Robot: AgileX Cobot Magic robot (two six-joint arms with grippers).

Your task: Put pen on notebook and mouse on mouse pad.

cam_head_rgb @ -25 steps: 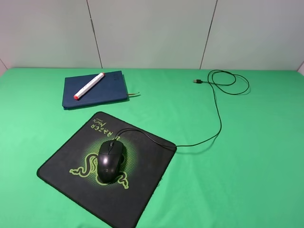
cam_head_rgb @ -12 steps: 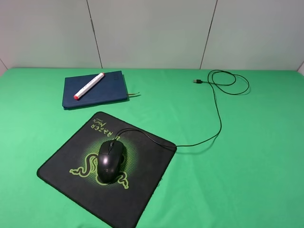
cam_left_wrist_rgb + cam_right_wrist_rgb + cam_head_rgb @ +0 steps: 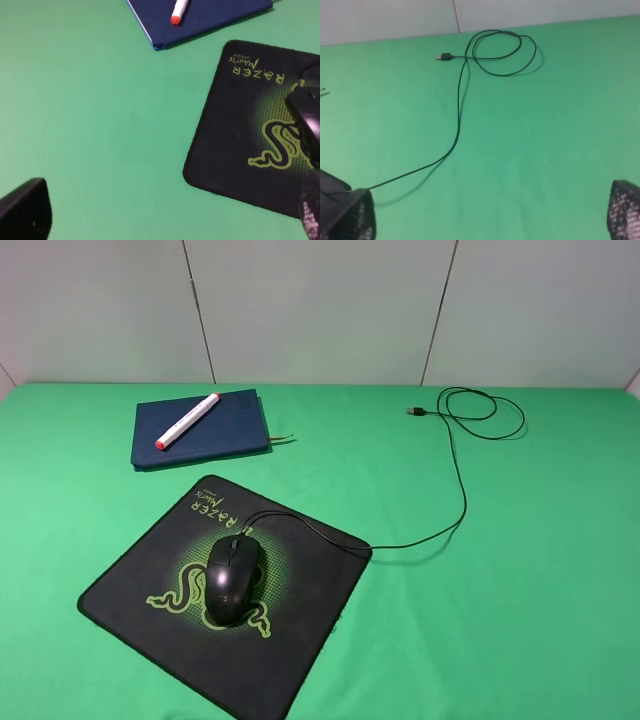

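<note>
The pen [image 3: 187, 420] lay on the notebook [image 3: 200, 428] near the tabletop's [image 3: 520, 620] far left corner; the mouse [image 3: 233, 579] sat on the mouse pad [image 3: 150, 570] by the near edge; both hands, left [image 3: 165, 220] and right [image 3: 492, 215], were wide open and held nothing

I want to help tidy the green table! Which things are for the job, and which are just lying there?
For the job: pen, notebook, mouse, mouse pad.

Just lying there: nothing loose; only the mouse's own cable and the green table.

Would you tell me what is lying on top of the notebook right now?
The pen lies diagonally across the notebook cover. Whatever is beneath the notebook is hidden.
</note>
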